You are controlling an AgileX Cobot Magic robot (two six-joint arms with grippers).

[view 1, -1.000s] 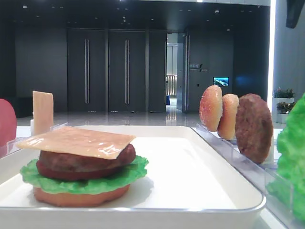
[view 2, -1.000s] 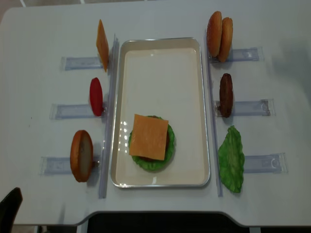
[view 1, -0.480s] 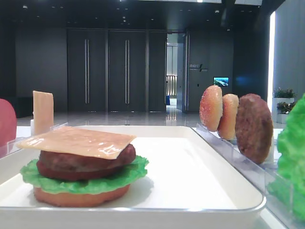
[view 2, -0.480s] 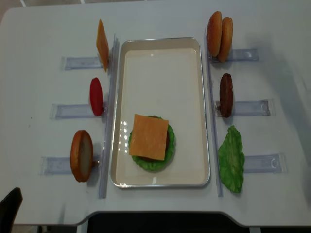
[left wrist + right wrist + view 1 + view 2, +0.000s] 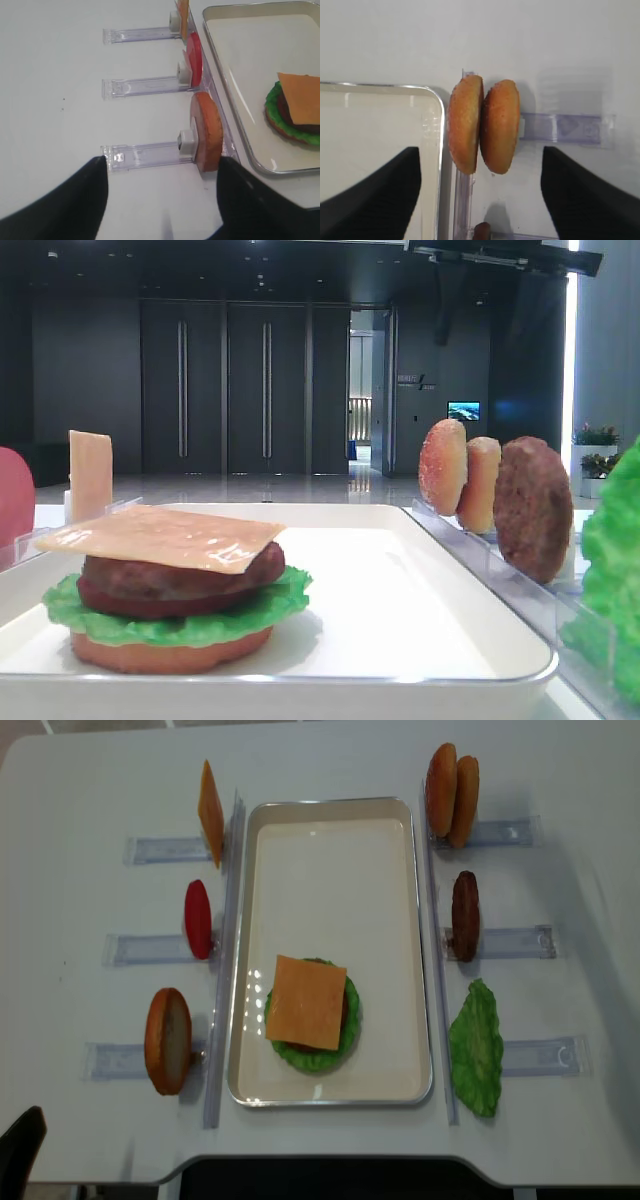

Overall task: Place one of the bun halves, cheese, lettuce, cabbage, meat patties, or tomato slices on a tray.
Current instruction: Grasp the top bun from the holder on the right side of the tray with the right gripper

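Hovering beyond the far right corner of the tray (image 5: 330, 810), the right gripper (image 5: 480, 200) stood with its jaws spread wide and nothing between them, its two dark fingers framing the wrist view on either side. Straight ahead of it, just beyond the tray's rounded corner, two buns (image 5: 482, 125) stood on edge, pressed together in a clear rack (image 5: 565, 127). Their flat faces ran along the tray's long side, so the pair presented a narrow upright profile, and the open jaws already straddled that line. A patty (image 5: 464, 915) stood in the next rack nearer along the same side of the tray, and a lettuce leaf (image 5: 476, 1047) nearer still.

On the tray's near half sat a stack of bun base, lettuce, patty and a cheese slice (image 5: 306, 1002). A domed bun half (image 5: 167, 1040) stood on the opposite side of the tray, close below the left gripper (image 5: 160, 200), whose fingers also looked parted and empty. Judging by position, the right arm seemed the one lined up to descend, most likely onto one of the paired buns.
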